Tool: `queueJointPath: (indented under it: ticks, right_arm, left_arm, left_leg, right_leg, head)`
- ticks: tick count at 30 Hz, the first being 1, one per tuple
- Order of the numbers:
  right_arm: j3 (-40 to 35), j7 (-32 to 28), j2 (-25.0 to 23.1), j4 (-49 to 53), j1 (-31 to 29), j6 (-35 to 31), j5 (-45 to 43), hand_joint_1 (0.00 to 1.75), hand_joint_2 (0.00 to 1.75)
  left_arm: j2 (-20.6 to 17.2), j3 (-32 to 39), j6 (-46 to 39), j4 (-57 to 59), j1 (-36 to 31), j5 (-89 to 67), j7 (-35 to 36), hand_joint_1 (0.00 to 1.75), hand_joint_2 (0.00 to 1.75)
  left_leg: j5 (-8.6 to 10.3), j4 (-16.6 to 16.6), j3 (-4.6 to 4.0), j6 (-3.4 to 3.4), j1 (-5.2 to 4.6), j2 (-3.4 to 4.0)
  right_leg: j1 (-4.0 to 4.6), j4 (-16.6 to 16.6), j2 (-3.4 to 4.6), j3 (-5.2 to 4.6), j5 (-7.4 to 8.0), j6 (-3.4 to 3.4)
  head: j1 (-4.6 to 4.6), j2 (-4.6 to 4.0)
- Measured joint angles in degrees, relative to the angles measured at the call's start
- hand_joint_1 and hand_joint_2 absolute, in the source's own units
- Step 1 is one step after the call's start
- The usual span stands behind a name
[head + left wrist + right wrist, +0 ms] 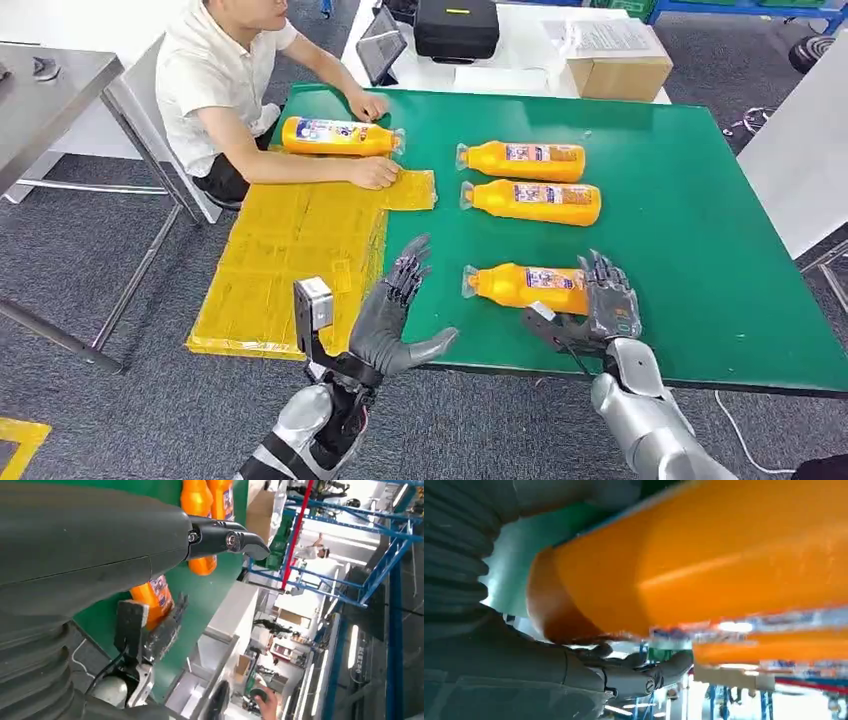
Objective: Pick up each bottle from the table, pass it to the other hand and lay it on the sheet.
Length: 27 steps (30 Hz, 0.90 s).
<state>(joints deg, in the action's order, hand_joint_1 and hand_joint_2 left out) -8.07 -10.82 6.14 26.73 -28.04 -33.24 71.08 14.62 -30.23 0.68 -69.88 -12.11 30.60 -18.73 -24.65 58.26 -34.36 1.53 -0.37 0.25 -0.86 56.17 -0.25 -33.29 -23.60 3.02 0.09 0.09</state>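
I see my right hand (606, 300) wrapped around the base of the nearest bottle (525, 285), which lies near the worktop's (700, 220) front edge. My left hand (398, 318) hovers just beside it, fingers spread and holding nothing, next to the yellow sheet (290, 260).

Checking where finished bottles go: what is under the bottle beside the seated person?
That bottle seems to lie on the bare green table, just beyond the yellow sheet. The person's forearm hides its near edge, so contact there is unseen.
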Motion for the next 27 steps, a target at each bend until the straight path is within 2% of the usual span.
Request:
queueJointPath:
  ticks: [6, 17, 22, 25, 27]
  right_arm:
    - [-0.5, -0.13, 0.63, -1.18, -0.5, 2.69, -0.31, 1.75, 1.75]
    - [-0.52, -0.09, 1.46, -1.81, -0.73, 3.47, -1.22, 1.75, 1.75]
    - [-0.52, -0.06, 1.9, -2.1, -0.52, 3.82, -2.27, 1.73, 1.75]
    - [-0.44, -2.61, 2.06, -2.12, -0.17, 3.52, -4.16, 1.75, 1.75]
    - [0.51, -8.01, 1.66, -2.03, 0.43, 3.49, -9.35, 1.75, 1.75]
  left_arm:
    - [0.04, -0.13, -0.55, 0.92, -0.31, 0.02, 0.02, 0.0, 1.75]
    - [0.04, -0.13, -1.03, 1.16, -0.7, 0.07, 0.04, 0.0, 1.75]
    - [0.04, -0.11, -1.25, 1.16, -0.71, 0.07, 0.04, 0.0, 1.75]
    - [0.04, -0.04, -1.73, 1.16, -0.7, 0.15, 0.0, 0.0, 1.75]
    - [0.04, 0.0, -2.95, 1.16, -0.53, -0.42, -1.34, 0.0, 1.75]
  left_leg:
    - [0.05, 0.0, 0.15, 0.05, 0.0, 0.09]
    - [0.07, 0.0, 0.19, 0.08, 0.0, 0.04]
    - [-0.05, 0.0, 0.44, 0.2, 0.02, -0.06]
    - [-0.07, -0.01, 0.52, 0.2, 0.04, -0.13]
    - [-0.07, -0.01, 0.52, 0.21, 0.05, -0.13]
  right_leg:
    - [0.01, -0.02, 0.01, 0.09, 0.06, -0.06]
    - [0.02, -0.06, 0.0, 0.21, 0.05, -0.06]
    - [0.03, -0.14, -0.02, -0.08, -0.12, 0.08]
    - [0.04, -0.18, -0.04, 0.08, -0.14, 0.09]
    - [0.05, -0.19, -0.04, 0.19, -0.13, 0.09]
  head:
    - [0.04, 0.0]
    - [0.0, 0.0]
    - [0.0, 0.0]
    - [0.02, 0.0]
    - [0.04, 0.0]
